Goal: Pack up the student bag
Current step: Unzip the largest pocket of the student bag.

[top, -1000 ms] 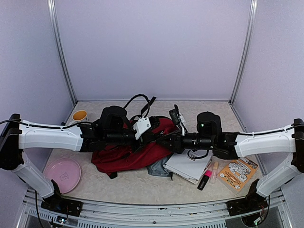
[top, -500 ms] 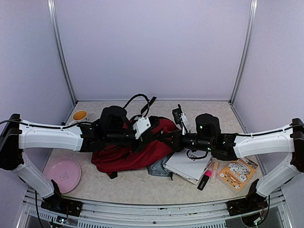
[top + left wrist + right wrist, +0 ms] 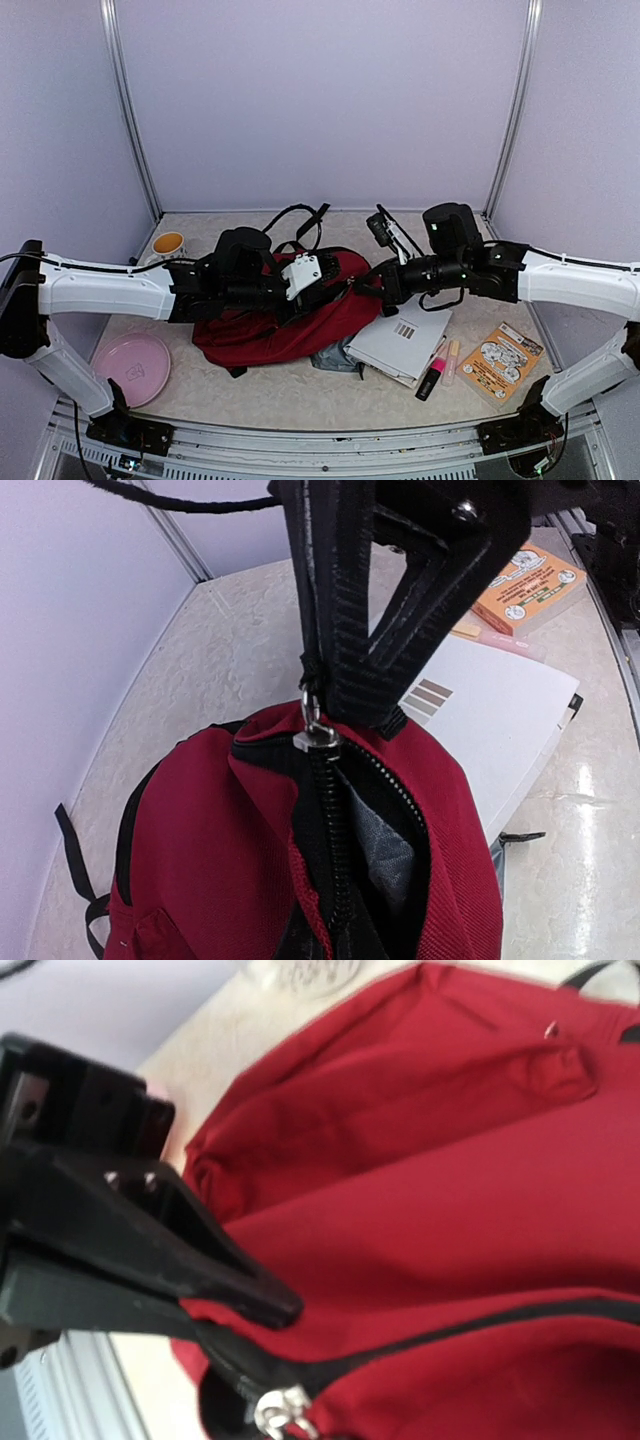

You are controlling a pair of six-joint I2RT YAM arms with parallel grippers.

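The student bag, dark red with black straps, lies mid-table. In the left wrist view its top is partly unzipped and shows grey lining. My right gripper is shut on the zipper pull just above the metal slider. It shows in the left wrist view. One of its fingers lies against the red fabric, beside the slider. My left gripper is at the bag's rim. Its fingers are hidden by fabric that rises between them, so it looks shut on the bag.
A white notebook, a pink highlighter, a pale marker and an orange booklet lie right of the bag. A grey-blue pouch sticks out from under it. A pink plate and an orange cup are on the left.
My right arm has lifted and swung back to the right with the gripper still at the bag's zipper. The left arm has barely moved.
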